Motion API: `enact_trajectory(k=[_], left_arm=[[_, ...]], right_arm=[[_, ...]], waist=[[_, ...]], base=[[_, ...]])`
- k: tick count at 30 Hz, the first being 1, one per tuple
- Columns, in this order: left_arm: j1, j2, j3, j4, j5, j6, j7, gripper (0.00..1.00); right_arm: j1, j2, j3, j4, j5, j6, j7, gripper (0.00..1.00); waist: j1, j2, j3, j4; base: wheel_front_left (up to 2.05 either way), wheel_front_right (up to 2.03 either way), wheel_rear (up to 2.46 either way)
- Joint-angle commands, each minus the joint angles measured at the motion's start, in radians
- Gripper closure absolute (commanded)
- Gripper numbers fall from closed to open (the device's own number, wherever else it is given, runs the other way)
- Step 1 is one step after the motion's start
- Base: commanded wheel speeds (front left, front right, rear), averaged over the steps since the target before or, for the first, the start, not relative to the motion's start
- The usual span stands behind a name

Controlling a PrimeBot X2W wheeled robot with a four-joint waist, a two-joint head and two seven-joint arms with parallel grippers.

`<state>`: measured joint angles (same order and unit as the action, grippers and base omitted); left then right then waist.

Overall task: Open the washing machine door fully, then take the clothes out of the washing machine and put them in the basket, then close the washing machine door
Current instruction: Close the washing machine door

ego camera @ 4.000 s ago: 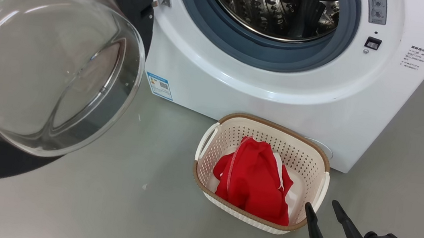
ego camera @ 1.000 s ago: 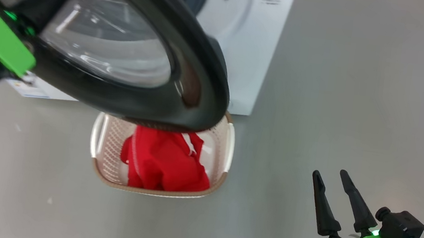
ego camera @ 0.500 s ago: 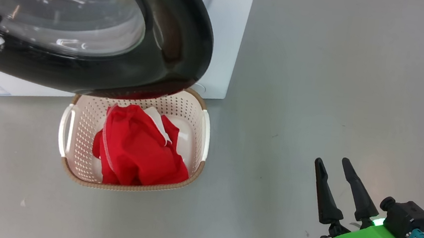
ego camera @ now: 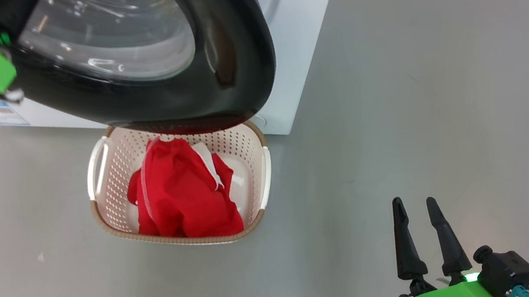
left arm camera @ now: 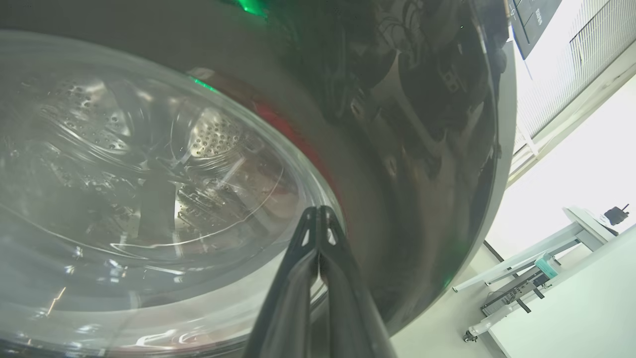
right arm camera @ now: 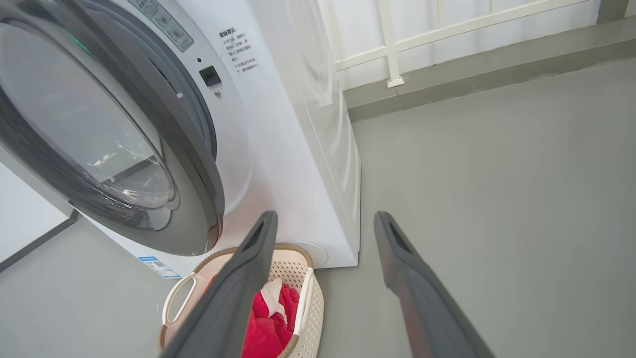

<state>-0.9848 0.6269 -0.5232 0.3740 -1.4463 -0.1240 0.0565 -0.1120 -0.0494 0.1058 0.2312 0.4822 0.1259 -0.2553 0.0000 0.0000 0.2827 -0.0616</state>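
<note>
The basket (ego camera: pixel 172 239) is set on the floor (ego camera: pixel 425 113) directly before the washing machine (ego camera: pixel 292 46), by the right end of its front as seen from the head. The clothes (ego camera: pixel 183 194) are held in the basket, heaped toward its middle and near side. The washing machine door (ego camera: pixel 239 64) is stood partly open, with its right edge away from the machine's front and its lower edge above the basket's far rim. The left gripper (left arm camera: pixel 318 214) is placed at the door's outer face, toward the left, its tips by the border of window and ring; contact cannot be made out. The right gripper (ego camera: pixel 414 203) is held above the floor, well apart to the right of the basket and nearer the robot.
</note>
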Motion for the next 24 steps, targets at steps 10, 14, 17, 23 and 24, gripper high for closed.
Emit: enact_trajectory(k=[10,14,17,23,24], left_arm=[[0.179,0.072,0.022,-0.071,-0.059,-0.007,-0.121,0.82],[0.261,0.069,0.009,-0.076,-0.07,-0.007,-0.16,0.6],[0.311,0.067,-0.003,-0.077,-0.071,-0.007,-0.188,0.4],[0.411,0.053,-0.041,-0.061,-0.042,-0.007,-0.261,0.0],[0.425,0.047,-0.042,-0.062,-0.041,-0.007,-0.272,0.0]], right_arm=[[0.028,-0.001,0.013,-0.015,-0.041,0.005,-0.006,0.0],[0.044,-0.001,0.006,-0.014,-0.052,0.005,-0.006,0.0],[0.053,-0.001,0.002,-0.014,-0.058,0.005,-0.006,0.0],[0.065,-0.001,-0.011,-0.014,-0.067,0.005,-0.006,0.0],[0.066,-0.001,-0.012,-0.013,-0.068,0.005,-0.006,0.0]], waist=[[0.0,0.0,-0.057,0.05],[0.0,0.0,-0.073,0.071],[0.0,0.0,-0.078,0.083],[0.0,0.0,-0.087,0.102],[0.0,0.0,-0.087,0.105]], base=[[0.0,0.0,0.0],[0.0,0.0,0.0],[0.0,0.0,0.0],[0.0,0.0,0.0],[0.0,0.0,0.0]])
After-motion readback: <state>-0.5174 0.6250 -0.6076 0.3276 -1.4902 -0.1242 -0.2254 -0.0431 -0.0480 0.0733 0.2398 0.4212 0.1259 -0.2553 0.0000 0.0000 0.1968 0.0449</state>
